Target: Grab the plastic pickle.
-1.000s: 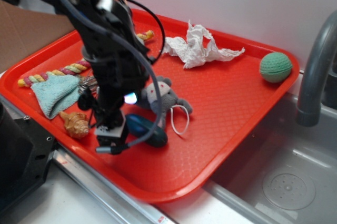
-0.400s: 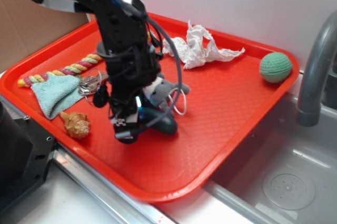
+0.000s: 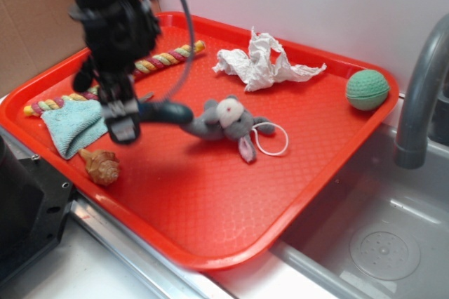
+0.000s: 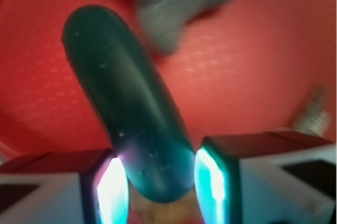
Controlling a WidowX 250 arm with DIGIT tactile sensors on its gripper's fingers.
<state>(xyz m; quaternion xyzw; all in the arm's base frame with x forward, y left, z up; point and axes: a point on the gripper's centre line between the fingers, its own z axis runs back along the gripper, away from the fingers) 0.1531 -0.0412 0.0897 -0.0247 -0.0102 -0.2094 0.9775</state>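
The plastic pickle [image 3: 167, 111] is a glossy dark teal-green capsule, held up above the red tray [image 3: 231, 201] with its free end pointing toward the grey plush mouse [image 3: 224, 119]. My gripper [image 3: 130, 118] is shut on its near end, left of the mouse. In the wrist view the pickle [image 4: 131, 108] runs up from between my two fingers, whose pads [image 4: 209, 184] press both sides of it, and my gripper [image 4: 158, 187] hangs over the tray with the blurred mouse [image 4: 168, 8] beyond.
On the tray lie a teal cloth [image 3: 74, 125], a seashell [image 3: 99, 166], a coloured rope [image 3: 151, 62], crumpled white paper [image 3: 263, 62] and a light green ball [image 3: 366, 89]. A sink [image 3: 372, 236] with a grey faucet [image 3: 421, 95] is at the right.
My gripper closed on the pickle near the tray's front, then lifted and swung left and back with it. The plush mouse got pushed and now lies further right, turned over.
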